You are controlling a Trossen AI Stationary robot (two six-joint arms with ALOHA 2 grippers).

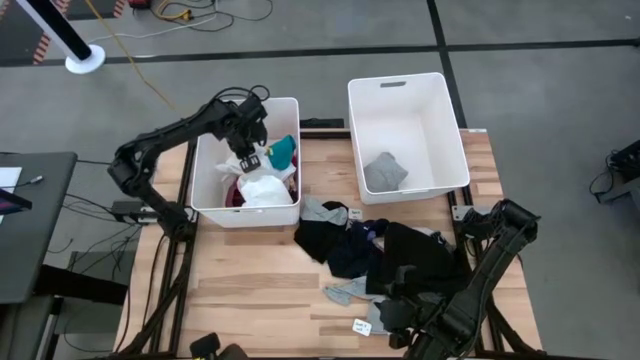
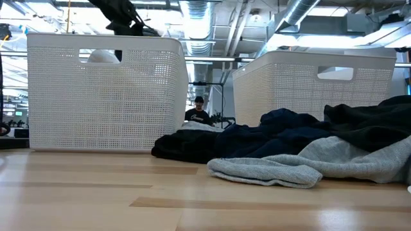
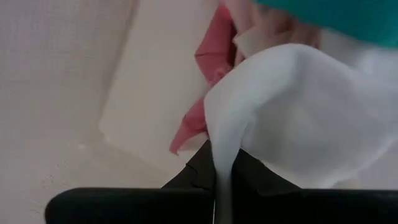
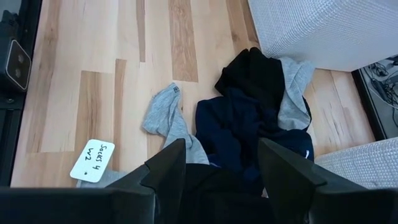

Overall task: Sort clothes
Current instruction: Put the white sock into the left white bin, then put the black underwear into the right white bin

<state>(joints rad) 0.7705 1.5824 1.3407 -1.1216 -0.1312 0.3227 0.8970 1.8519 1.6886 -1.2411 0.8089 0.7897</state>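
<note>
The left end effector (image 1: 250,152) hangs over the left bin (image 1: 208,205), fingers pinched tight on a white garment (image 3: 298,112), so this looks like the drop-off step; next it should let go so the piece lands on the pink and teal clothes there. The right end effector (image 4: 221,165) waits, fingers apart and empty, above the dark pile (image 1: 385,250) on the table (image 1: 250,290).

My overhead camera straight down on the table (image 1: 250,290), my low one level across it, wrist cameras close, dark clothes pile (image 1: 385,250) shared by three.
</note>
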